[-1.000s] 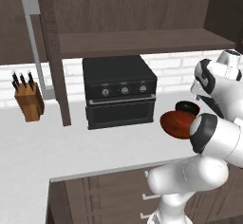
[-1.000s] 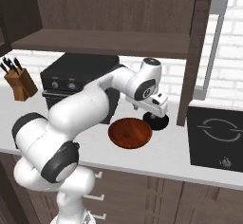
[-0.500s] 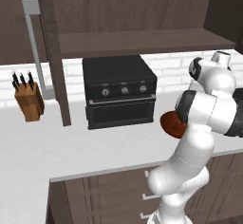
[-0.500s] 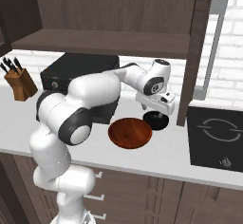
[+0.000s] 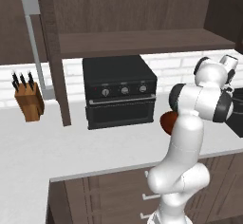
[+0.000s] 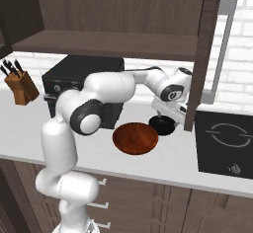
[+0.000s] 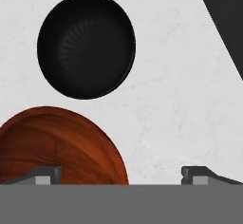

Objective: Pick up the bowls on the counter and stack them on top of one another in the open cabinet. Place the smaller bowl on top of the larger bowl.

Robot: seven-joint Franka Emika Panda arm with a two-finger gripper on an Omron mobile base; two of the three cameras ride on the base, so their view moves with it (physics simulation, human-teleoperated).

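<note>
Right now the gripper [image 7: 121, 173] hangs spread wide and empty above the counter [image 7: 180, 99], the smaller bowl [image 7: 86, 45] just beside the larger bowl [image 7: 57, 147], both resting there.

Premises: a rendered domestic kitchen. A long white-grey counter [image 5: 57, 147] runs over dark wood drawers [image 6: 128, 202] with pale handles. A black toaster oven [image 5: 118, 92] with three knobs stands on it against a white brick-pattern backsplash [image 5: 175, 69]. A knife block [image 5: 29, 99] stands at the left end. A black cooktop [image 6: 225, 143] is set into the right end. A dark wooden wall cabinet [image 6: 113, 42] hangs above, apparently with its door open.
</note>
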